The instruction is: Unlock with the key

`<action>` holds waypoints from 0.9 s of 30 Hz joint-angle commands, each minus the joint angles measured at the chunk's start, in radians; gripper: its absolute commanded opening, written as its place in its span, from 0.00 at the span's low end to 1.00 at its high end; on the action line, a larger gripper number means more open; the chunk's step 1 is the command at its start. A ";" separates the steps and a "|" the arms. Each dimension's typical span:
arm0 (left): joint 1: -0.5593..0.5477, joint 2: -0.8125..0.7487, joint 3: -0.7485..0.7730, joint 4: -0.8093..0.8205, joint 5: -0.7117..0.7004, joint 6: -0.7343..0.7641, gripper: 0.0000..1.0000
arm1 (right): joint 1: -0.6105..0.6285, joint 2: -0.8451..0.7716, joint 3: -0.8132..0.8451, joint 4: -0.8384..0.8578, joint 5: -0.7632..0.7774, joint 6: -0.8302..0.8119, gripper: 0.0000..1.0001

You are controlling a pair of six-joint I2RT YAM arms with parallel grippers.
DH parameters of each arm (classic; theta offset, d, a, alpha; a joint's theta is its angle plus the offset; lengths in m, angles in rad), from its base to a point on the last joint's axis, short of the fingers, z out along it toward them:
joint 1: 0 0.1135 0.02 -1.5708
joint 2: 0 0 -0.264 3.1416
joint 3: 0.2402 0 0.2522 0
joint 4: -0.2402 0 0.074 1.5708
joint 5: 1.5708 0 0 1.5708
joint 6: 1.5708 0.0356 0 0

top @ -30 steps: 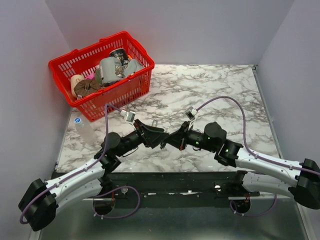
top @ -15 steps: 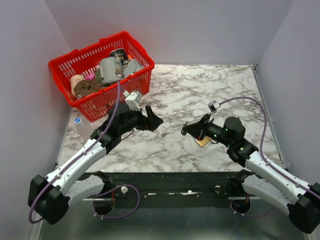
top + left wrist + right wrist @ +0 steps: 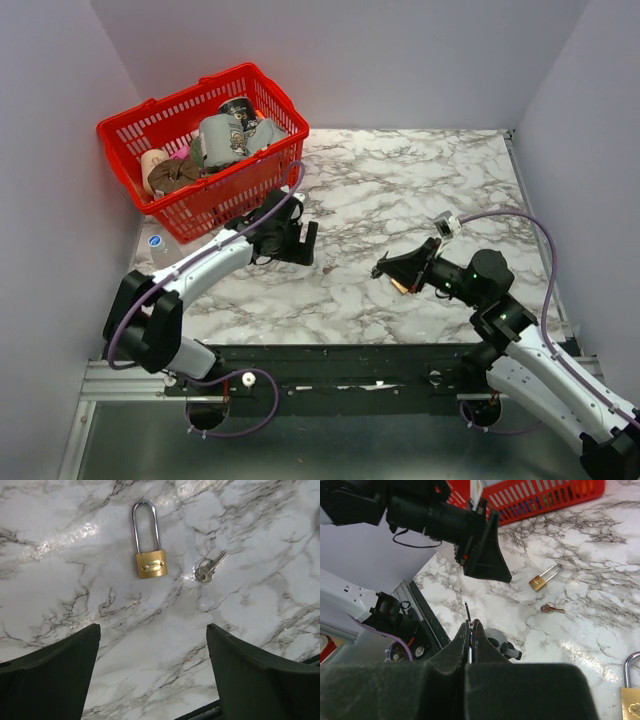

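though the right gripper (image 3: 470, 625) is clenched on the key (image 3: 468, 611), nothing looks unlocked: a padlock (image 3: 150, 563) lies closed at twelve o'clock of the released left gripper (image 3: 153, 630).

A second ago the two hands met tip to tip over the middle of the desk (image 3: 430, 180); now they are well apart. The left hand (image 3: 312, 244) has swung back toward the far left, near the red basket (image 3: 230, 190), with its arm folded in close. The right hand (image 3: 378, 269), pinched on the key (image 3: 468, 611), has drawn off to the right, uncovering a brass padlock (image 3: 402, 287) that lies just beneath it.
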 commanded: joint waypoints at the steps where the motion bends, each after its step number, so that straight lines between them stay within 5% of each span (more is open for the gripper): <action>1: -0.003 0.089 0.049 -0.078 -0.058 0.073 0.94 | -0.006 -0.028 -0.028 -0.043 -0.027 0.007 0.01; 27: -0.089 0.475 0.333 -0.176 -0.293 0.029 0.66 | -0.006 0.028 -0.097 0.057 -0.066 0.034 0.01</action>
